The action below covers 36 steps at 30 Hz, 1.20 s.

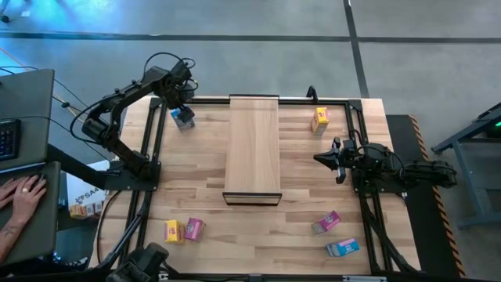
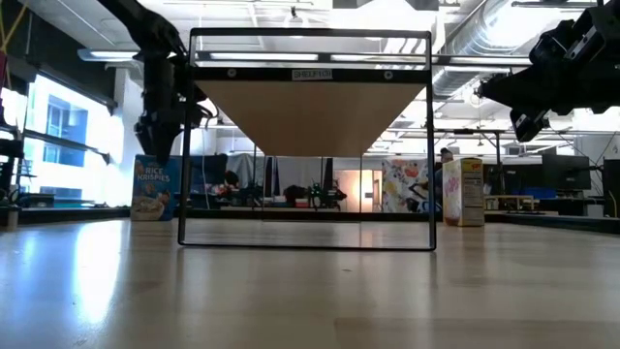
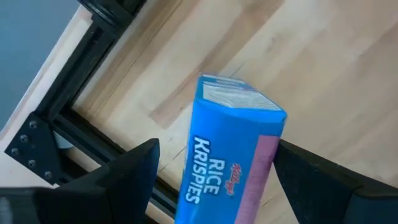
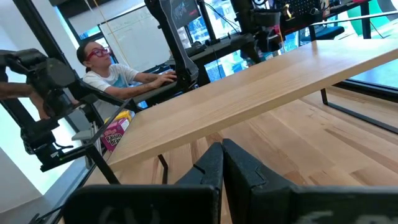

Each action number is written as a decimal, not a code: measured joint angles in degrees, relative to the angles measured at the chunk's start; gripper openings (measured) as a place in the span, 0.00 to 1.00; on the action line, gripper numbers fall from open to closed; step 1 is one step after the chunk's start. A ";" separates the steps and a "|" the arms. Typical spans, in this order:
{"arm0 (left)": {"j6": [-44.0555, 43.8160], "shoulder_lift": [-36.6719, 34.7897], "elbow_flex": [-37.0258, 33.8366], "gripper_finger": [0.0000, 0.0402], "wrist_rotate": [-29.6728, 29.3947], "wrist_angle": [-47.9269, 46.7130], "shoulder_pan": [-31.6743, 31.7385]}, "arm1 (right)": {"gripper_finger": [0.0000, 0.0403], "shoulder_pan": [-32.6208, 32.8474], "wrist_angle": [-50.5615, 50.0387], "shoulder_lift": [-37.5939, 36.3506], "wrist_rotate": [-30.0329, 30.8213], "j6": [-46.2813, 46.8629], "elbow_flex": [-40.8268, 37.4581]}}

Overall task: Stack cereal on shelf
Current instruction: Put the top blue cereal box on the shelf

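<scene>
Glossy blue cardboard, the Rice Krispies box (image 3: 233, 149) stands upright near the tabletop's (image 1: 258, 231) far left corner, between the two dark fingers (image 3: 127, 177) of the left gripper (image 1: 182, 112), which are spread wide on either side and do not pinch it. Beside it runs the black metal frame rail (image 3: 68, 134) along the butcher-block edge. At the tabletop's middle stands the shelf (image 1: 253, 145), a long smooth pale-wood plank on thin black wire legs. One yellow box (image 1: 319, 120) stands near the far right corner. Along the near edge lie a yellow box (image 1: 171, 231) touching a pink box (image 1: 193, 229) at the left, and a second pink box (image 1: 326, 222) and a blue box (image 1: 343, 248) toward the right corner. Over the right edge hangs the right gripper (image 1: 333, 157), its fingers (image 4: 242, 165) clenched together on nothing
</scene>
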 joint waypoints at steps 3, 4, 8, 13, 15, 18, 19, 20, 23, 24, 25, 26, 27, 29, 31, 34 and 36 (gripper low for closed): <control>-0.19 1.42 0.02 0.74 -0.34 -0.77 0.26 | 0.00 0.00 0.01 0.01 0.02 0.01 0.00; -0.43 1.88 0.00 0.74 -0.50 -0.95 0.19 | 0.00 0.02 0.01 -0.02 0.02 0.02 0.00; -0.58 3.85 -0.02 0.74 -0.56 -1.02 -0.48 | 0.00 0.00 0.00 0.01 0.00 0.02 0.00; -1.08 6.17 -0.03 0.74 -0.89 -1.44 -1.04 | 0.00 0.00 0.01 -0.01 0.00 0.00 0.00; -1.36 6.94 -0.03 0.74 -1.11 -2.06 -1.37 | 0.00 0.00 0.01 0.00 0.00 0.02 0.00; -2.08 7.95 -0.03 0.74 -1.18 -1.86 -1.85 | 0.00 0.02 0.01 0.01 0.01 0.01 0.00; -2.07 8.15 -0.03 0.74 -1.19 -1.83 -2.01 | 0.00 0.01 0.01 -0.02 0.01 0.01 0.00; -2.09 8.28 -0.03 0.74 -1.29 -1.81 -2.17 | 0.00 0.00 0.01 -0.01 0.00 0.02 0.00; -2.09 8.50 -0.03 0.74 -1.45 -1.33 -2.25 | 0.00 0.02 0.01 0.01 0.00 0.00 0.02; -2.13 8.48 -0.03 0.74 -1.71 -0.77 -2.27 | 0.00 0.00 0.00 0.01 0.00 0.02 0.02; -2.47 8.48 -0.03 0.74 -1.91 -0.40 -2.25 | 0.00 0.00 0.01 0.01 0.00 0.02 0.01; -3.01 8.48 -0.03 0.73 -1.99 -0.29 -2.25 | 0.00 0.02 0.00 0.00 0.01 0.01 0.02; -3.48 8.48 -0.03 0.72 -2.05 -0.14 -2.25 | 0.00 0.02 0.01 0.00 0.00 0.00 0.02; -4.11 8.48 -0.03 0.70 -2.05 0.62 -2.23 | 0.00 0.00 0.01 0.00 0.00 0.01 0.01; -4.14 8.48 -0.03 0.68 -1.66 0.53 -2.23 | 0.00 0.00 0.01 0.00 0.00 0.02 0.00; -4.68 8.48 -0.03 0.64 -0.09 0.64 -2.23 | 0.00 0.00 0.01 0.01 0.00 0.00 0.00; -5.01 8.46 -0.03 0.62 0.53 1.08 -2.23 | 0.00 0.02 0.01 -0.01 0.00 0.00 0.00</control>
